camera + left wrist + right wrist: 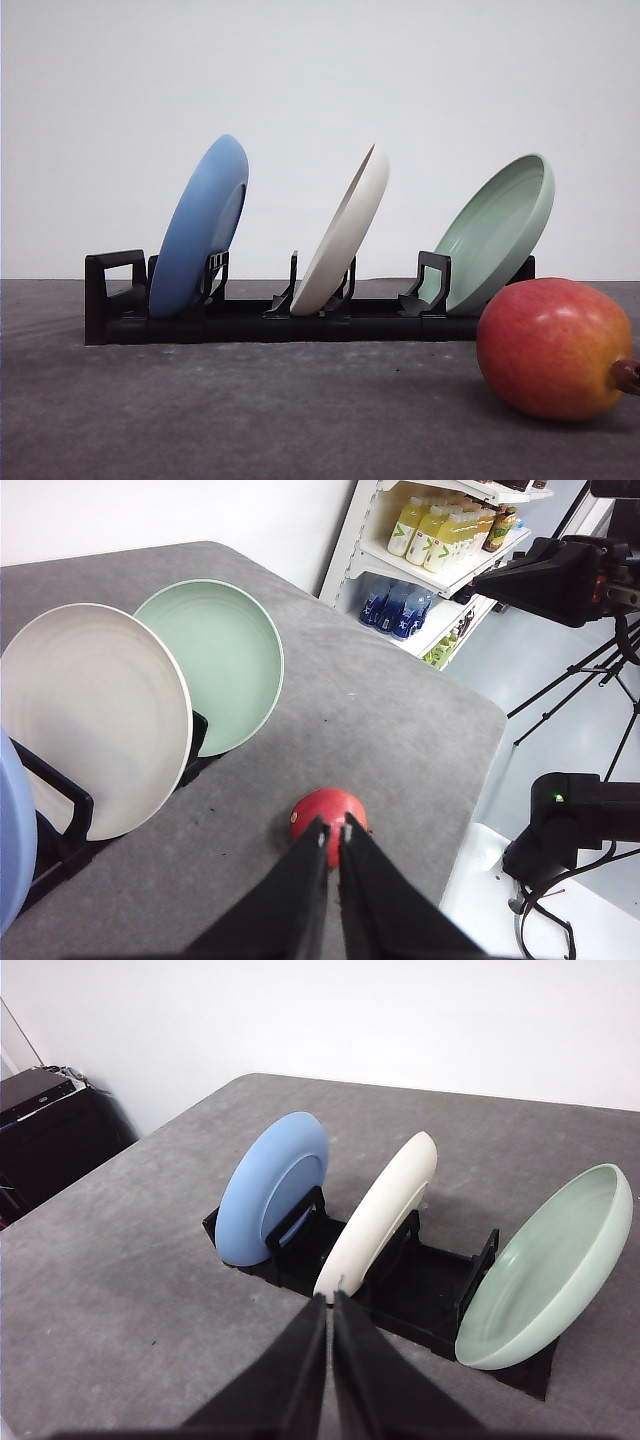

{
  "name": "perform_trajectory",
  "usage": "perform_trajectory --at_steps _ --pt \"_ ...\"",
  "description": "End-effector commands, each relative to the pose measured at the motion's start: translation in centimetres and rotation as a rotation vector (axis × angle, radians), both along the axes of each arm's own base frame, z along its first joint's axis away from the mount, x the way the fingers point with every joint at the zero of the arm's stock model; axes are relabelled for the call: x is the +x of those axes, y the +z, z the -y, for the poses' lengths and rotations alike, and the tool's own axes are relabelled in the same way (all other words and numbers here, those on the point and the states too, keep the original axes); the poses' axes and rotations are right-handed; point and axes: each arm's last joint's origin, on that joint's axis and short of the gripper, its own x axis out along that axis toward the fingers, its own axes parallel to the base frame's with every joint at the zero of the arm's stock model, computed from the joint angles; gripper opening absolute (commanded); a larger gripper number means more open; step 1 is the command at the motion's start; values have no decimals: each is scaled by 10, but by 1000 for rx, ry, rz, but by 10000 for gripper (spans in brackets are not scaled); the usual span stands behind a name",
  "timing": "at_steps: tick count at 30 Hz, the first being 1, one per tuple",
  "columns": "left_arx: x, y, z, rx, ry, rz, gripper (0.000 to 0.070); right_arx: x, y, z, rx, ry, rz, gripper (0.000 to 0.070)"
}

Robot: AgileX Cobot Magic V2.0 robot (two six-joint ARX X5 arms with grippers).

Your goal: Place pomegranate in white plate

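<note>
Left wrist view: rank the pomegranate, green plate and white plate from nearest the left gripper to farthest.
From the left gripper:
1. White plate, in the rack.
2. Pomegranate, well beyond the fingertips.
3. Pale green plate, racked farthest off.

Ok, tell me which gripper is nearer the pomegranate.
Right. The left gripper, jaws shut, only points towards the pomegranate from well away in its wrist view. The right gripper, also shut, faces the black rack below the white plate, no fruit in its view.
</note>
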Motion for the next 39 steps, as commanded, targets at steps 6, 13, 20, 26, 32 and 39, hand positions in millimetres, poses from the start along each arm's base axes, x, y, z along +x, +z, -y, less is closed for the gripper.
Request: perform_trajectory --at_steps 6,13,20,26,32,39 --pt "4 3 1 3 -12 13 464 -1 5 0 -5 8 30 456" --pt "18 -4 4 9 -11 -54 598 -1 5 0 -3 3 24 568" --pt "44 -19 15 53 30 -168 596 -1 5 0 35 -8 -11 567" --pt "68 -25 44 190 114 -200 596 -1 5 0 39 -9 -15 567" --pt "95 -15 94 312 173 -238 596 -1 5 0 48 -12 -23 567" --pt "134 -8 159 407 173 -222 596 -1 5 0 47 -13 -23 567"
